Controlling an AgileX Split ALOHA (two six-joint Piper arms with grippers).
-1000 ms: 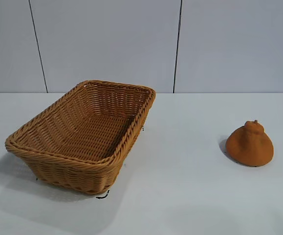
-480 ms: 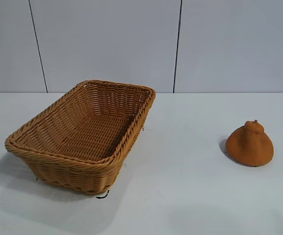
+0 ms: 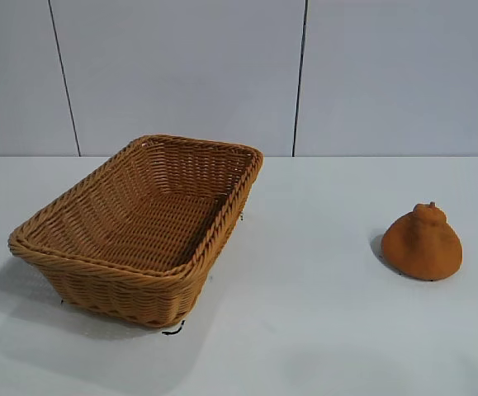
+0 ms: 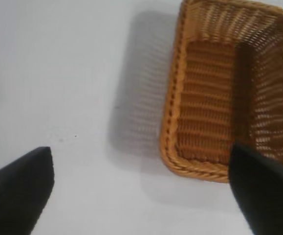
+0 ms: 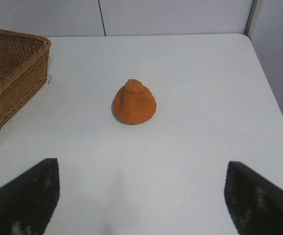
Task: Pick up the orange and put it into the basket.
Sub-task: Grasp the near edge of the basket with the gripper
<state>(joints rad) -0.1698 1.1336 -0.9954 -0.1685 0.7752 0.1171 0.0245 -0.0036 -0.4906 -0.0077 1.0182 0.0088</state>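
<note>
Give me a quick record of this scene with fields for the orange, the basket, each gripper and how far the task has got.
orange: orange upright on the table, knobby top up, untouched
basket: basket empty
left gripper: left gripper open, holding nothing, above the table at the basket's edge
right gripper: right gripper open, holding nothing, facing the orange from a distance
task progress: orange not yet picked up
</note>
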